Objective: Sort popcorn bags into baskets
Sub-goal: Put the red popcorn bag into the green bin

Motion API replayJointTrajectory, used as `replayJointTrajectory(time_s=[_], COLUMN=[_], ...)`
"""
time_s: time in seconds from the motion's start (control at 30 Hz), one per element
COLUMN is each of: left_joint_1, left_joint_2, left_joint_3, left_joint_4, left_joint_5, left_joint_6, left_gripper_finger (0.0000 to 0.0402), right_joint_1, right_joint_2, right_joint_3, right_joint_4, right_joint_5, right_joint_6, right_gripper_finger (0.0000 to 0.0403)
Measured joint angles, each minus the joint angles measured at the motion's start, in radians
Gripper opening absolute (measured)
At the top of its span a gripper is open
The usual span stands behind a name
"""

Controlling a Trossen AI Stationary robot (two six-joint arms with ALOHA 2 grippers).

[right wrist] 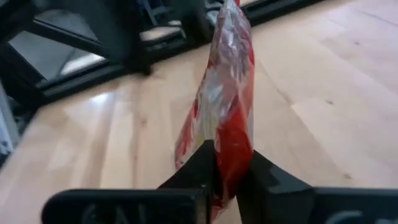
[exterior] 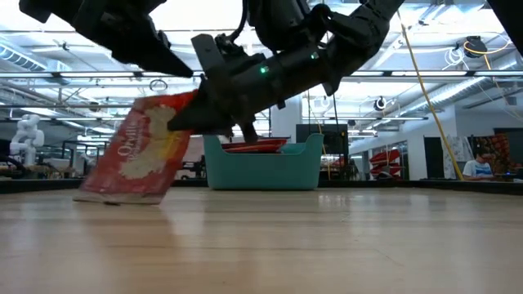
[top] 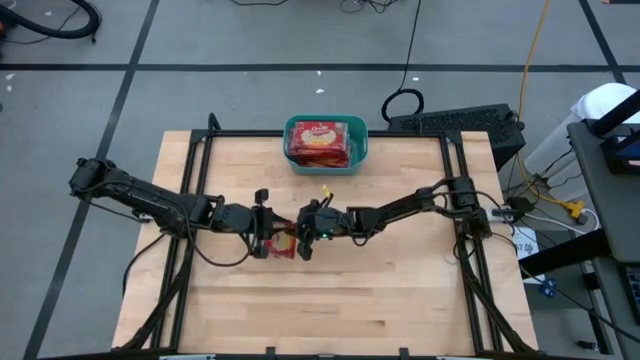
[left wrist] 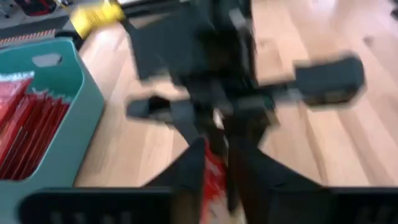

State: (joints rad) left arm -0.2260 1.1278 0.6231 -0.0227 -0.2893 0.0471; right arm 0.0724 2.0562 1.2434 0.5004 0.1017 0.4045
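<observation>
One red popcorn bag (top: 284, 243) with a cream label stands on edge at the table's middle, between my two grippers. Its bottom edge (exterior: 114, 197) rests on the wood and it leans. My left gripper (top: 268, 235) comes in from the table's left and my right gripper (top: 303, 235) from the right. Only the right one is closed on the bag. The teal basket (top: 362, 140) sits at the far edge with several red bags (top: 320, 142) lying in it. My left gripper holds nothing, its two fingers just above the bag, reaching in from the table's left. My right gripper pinches the bag's upper corner (exterior: 185, 112) between its two fingers, one on each face (right wrist: 229, 152). It comes from the table's right, slanting slightly down. The bag stands tilted, its bottom edge on the table.
Black frame rails (top: 200, 150) run along the table's sides and far edge. A small yellow piece (top: 325, 189) sticks up from my right gripper. Bare wood (top: 330, 300) stretches across the near half of the table.
</observation>
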Motion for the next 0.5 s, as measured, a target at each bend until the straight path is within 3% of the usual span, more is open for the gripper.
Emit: replayJointTrajectory(time_s=[0.1,0.23,0.37,0.5], left_joint_1=[-0.005,-0.016,-0.032,-0.034], left_joint_2=[-0.033,-0.118,-0.212,-0.260], left_joint_3=[0.000,0.000,0.000,-0.042], left_joint_4=[-0.058,-0.169,-0.255,-0.261], left_joint_5=[-0.053,-0.217,-0.260,-0.262], left_joint_6=[-0.050,-0.152,-0.193,-0.247], left_gripper_finger=[0.0130,0.0178,0.0191,0.0186], right_joint_1=[-0.013,-0.016,-0.013,-0.006], right_joint_2=[-0.043,-0.117,-0.216,-0.336], right_joint_3=[0.000,0.000,-0.053,-0.192], right_joint_4=[-0.090,-0.270,-0.335,-0.234], right_joint_5=[0.000,0.006,0.048,0.113], right_joint_6=[-0.038,-0.103,-0.139,-0.140], right_gripper_finger=[0.0034,0.0013,0.0015,0.0029])
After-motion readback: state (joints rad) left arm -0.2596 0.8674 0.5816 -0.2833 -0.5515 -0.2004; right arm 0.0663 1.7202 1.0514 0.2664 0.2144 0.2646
